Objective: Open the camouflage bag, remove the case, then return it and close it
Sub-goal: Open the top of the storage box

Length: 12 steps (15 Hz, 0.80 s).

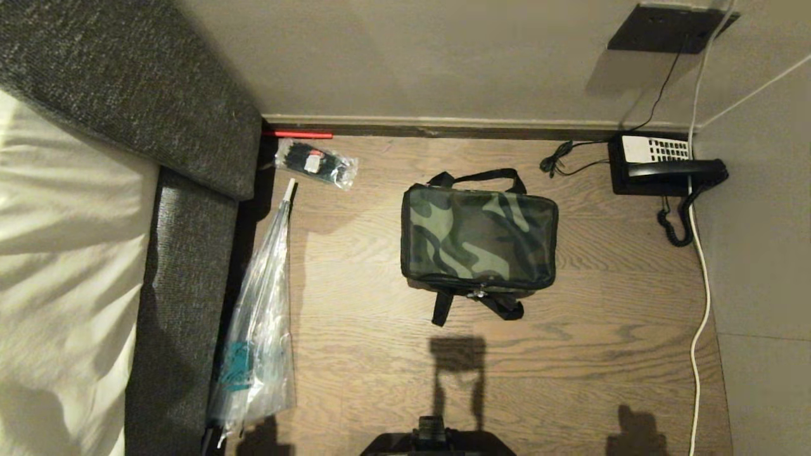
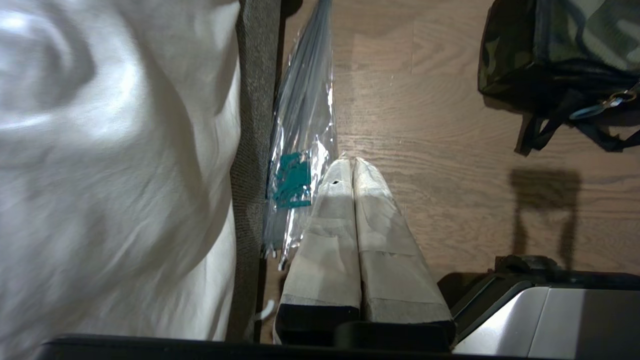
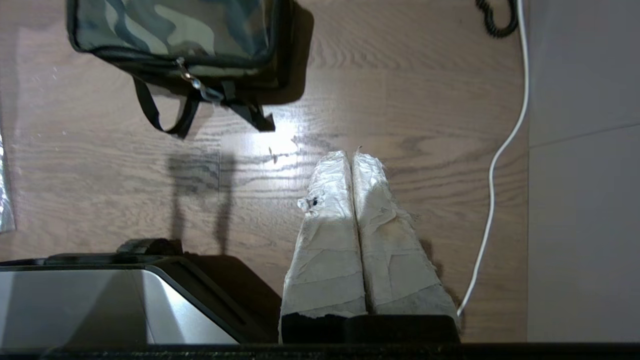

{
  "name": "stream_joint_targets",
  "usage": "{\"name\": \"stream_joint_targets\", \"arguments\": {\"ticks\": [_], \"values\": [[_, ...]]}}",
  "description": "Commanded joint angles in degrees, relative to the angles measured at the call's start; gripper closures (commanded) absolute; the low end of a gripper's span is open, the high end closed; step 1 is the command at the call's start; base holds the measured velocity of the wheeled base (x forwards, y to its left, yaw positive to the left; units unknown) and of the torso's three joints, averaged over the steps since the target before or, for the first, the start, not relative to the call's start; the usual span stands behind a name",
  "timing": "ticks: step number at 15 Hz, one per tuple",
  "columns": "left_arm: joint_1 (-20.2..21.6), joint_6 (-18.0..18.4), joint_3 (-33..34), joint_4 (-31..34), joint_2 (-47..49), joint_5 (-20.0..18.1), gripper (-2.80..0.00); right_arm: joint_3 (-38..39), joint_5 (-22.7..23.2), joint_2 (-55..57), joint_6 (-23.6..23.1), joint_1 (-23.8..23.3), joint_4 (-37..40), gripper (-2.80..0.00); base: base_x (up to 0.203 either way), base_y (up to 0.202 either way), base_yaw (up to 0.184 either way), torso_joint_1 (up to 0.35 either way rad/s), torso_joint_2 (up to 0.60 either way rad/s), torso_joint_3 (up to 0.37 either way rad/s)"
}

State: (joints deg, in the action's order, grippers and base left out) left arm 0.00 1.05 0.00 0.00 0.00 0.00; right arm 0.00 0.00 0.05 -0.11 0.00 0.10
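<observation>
Camouflage bag (image 1: 479,235) zipped on wood floor (image 1: 570,354) — plastic sleeve (image 1: 260,323) left, telephone (image 1: 665,166) right (both grippers (image 2: 351,161) (image 3: 351,154) pressed closed, empty)

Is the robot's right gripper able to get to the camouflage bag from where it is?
Probably yes. Only bare wood floor lies between the shut right gripper and the closed camouflage bag, with the white cable off to the other side.

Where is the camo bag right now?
In the head view, the camouflage bag sits zipped shut on the wooden floor near the middle, with the black telephone to its right and a long clear plastic sleeve to its left.
</observation>
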Motion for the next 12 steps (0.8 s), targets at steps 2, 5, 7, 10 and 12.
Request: {"name": "stream_joint_targets", "arguments": {"ticks": [2, 5, 7, 10, 12], "values": [[0.00, -0.08, 0.00, 0.00, 0.00, 0.00, 0.00, 0.00, 0.00, -0.05, -0.07, 0.00, -0.01, 0.00, 0.000, 0.000, 0.000, 0.003, 0.00, -0.198], [0.00, 0.11, 0.00, 0.00, 0.00, -0.09, 0.00, 0.00, 0.00, -0.05, 0.02, 0.00, -0.01, 0.00, 0.000, 0.000, 0.000, 0.008, 0.00, -0.196], [0.00, 0.01, 0.00, -0.09, 0.00, -0.09, 0.00, 0.00, 0.43, -0.05, -2.33, 0.00, 0.02, 0.00, 0.000, 0.000, 0.000, 0.001, 0.00, -0.193], [0.00, 0.01, 0.00, -0.09, 0.00, -0.09, 0.00, -0.10, 0.41, -0.05, -3.13, 0.00, 0.26, 0.00, 0.000, 0.000, 0.000, 0.001, 0.00, -0.065], [0.00, 0.06, 0.00, -0.09, 0.00, -0.09, 0.00, -3.52, 0.63, -0.05, -0.67, 0.00, 1.65, 0.00, 0.000, 0.000, 0.000, 0.000, 0.00, 0.000]]}}
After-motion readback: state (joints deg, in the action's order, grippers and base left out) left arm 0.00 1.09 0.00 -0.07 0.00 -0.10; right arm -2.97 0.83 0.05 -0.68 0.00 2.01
